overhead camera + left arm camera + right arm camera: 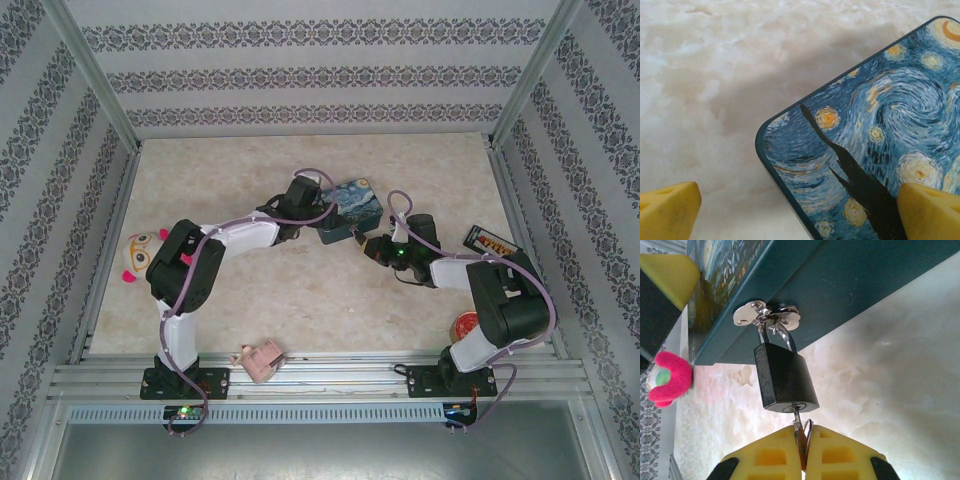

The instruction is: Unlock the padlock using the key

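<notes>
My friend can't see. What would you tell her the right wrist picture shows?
A small black padlock hangs from a silvery clasp on a dark teal tin, with a key pushed into its bottom. Two yellow fingers pinch the key from below, over a pale marbled table.

A blue-and-yellow swirly-painted rectangular tin (356, 205) lies on the pale marbled desk (300, 310). A round big-eyed plush toy with pink feet (140, 255) sits at the left edge. A small pink object (260, 361) rests at the near edge. A dark flat packet (492, 241) and a red round object (466, 325) lie on the right.
</notes>
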Controlling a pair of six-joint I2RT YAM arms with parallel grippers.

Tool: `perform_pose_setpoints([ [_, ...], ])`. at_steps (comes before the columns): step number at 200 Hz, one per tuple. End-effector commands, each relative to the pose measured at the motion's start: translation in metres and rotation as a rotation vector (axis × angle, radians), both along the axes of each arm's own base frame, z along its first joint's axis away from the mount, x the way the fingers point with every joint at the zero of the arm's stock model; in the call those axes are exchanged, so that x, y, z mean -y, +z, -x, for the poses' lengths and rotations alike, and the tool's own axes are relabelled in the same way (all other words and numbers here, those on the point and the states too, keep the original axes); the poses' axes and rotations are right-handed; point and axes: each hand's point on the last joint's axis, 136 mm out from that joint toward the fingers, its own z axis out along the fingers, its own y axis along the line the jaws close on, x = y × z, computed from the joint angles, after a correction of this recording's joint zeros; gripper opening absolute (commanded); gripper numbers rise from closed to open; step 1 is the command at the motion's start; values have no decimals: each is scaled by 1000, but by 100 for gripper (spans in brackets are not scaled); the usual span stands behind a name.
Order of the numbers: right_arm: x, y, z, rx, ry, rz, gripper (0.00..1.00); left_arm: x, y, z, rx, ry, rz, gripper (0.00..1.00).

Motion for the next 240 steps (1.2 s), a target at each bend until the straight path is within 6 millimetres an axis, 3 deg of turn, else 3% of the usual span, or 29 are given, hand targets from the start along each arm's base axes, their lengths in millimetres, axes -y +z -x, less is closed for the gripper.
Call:
perform_pose_setpoints([
  [1,-1,11,4,19,16,-27,1,-19,-32,33,-132,0,-74,99],
  [43,-12,18,13,73,71,108,5,-16,-15,38,-126,2,-16,99],
  [81,-3,19,17,145,69,357,5,-5,26,46,-118,10,129,99],
  [101,-1,22,14,178,59,380,4,5,46,53,-133,-3,227,99],
  [132,-10,27,10,221,98,383,5,25,59,71,-192,-50,327,99],
  [151,-19,28,8,237,138,389,5,39,56,86,-246,-76,363,100],
  [178,-28,25,6,258,177,409,6,57,39,103,-325,-94,401,88],
  [240,-35,31,8,370,263,471,7,56,7,107,-392,62,425,60],
])
